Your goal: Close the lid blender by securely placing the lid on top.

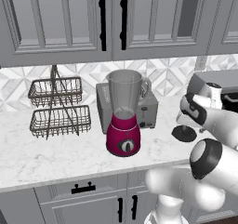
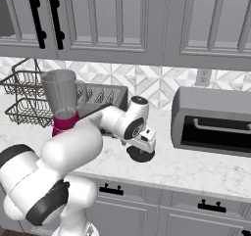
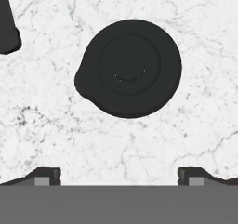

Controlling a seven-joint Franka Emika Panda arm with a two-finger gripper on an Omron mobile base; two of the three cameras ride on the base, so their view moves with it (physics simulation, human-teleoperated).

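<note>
The blender [image 1: 123, 121] stands on the marble counter, with a magenta base, a dark front dial and a clear open-topped jar [image 2: 61, 93]. To its right the lid [image 1: 184, 134], a flat round black disc with a small tab, lies flat on the counter. In the hand view the lid [image 3: 129, 67] sits centred and slightly ahead of the fingers. My gripper [image 3: 120, 176] hovers above the counter a little short of it, pointing down, open, fingertips spread wide with nothing between them. In the right base view the hand [image 2: 147, 138] sits close to the lid [image 2: 140, 155].
A grey toaster [image 1: 149, 108] stands right behind the blender. A two-tier wire basket rack [image 1: 58, 109] is to its left. A grey toaster oven [image 2: 215, 122] sits to the right of the lid; a dark part of something [image 3: 7, 32] shows at the hand view's top left. Upper cabinets hang overhead.
</note>
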